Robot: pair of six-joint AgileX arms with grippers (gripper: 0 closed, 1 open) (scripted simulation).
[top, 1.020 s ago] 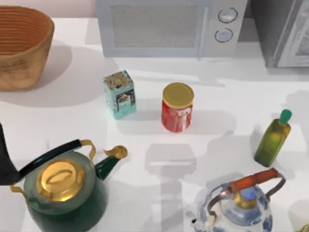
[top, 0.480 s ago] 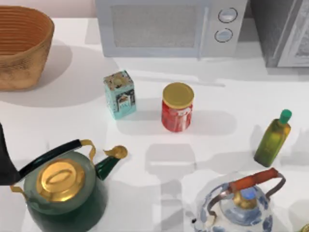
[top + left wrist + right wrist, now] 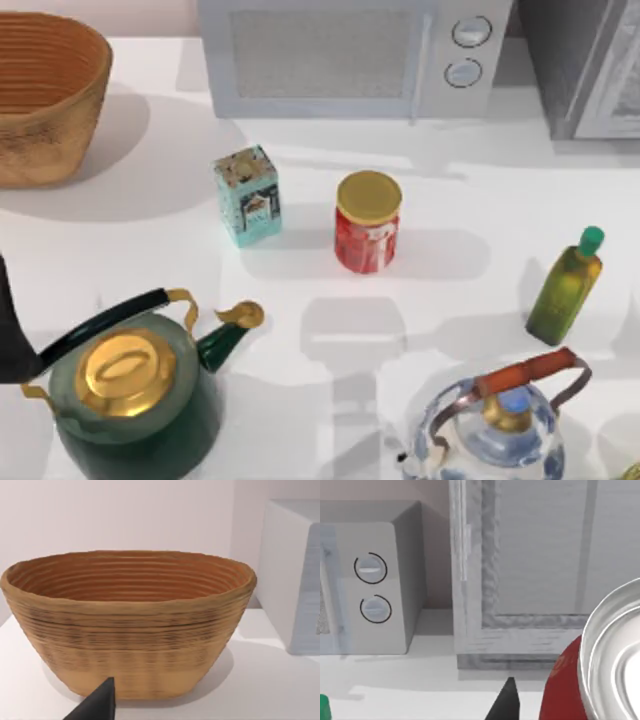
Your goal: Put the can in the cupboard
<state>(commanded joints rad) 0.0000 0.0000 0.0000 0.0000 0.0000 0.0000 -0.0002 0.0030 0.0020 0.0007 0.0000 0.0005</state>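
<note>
A red can (image 3: 600, 670), half cut off, looms beside my right gripper's dark fingertip (image 3: 506, 702) before the cupboard (image 3: 540, 570); grip unclear.

— What moved?
— Only the soft grey shadow (image 3: 352, 335) on the white tabletop (image 3: 480, 200), just below the red jar with the gold lid (image 3: 367, 222).
— How?
— Its lower stem has shifted slightly.

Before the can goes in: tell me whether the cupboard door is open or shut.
Shut. In the right wrist view the cupboard door lies flush in its grey speckled frame, with no gap or interior showing. The can is outside it, in front.
</note>
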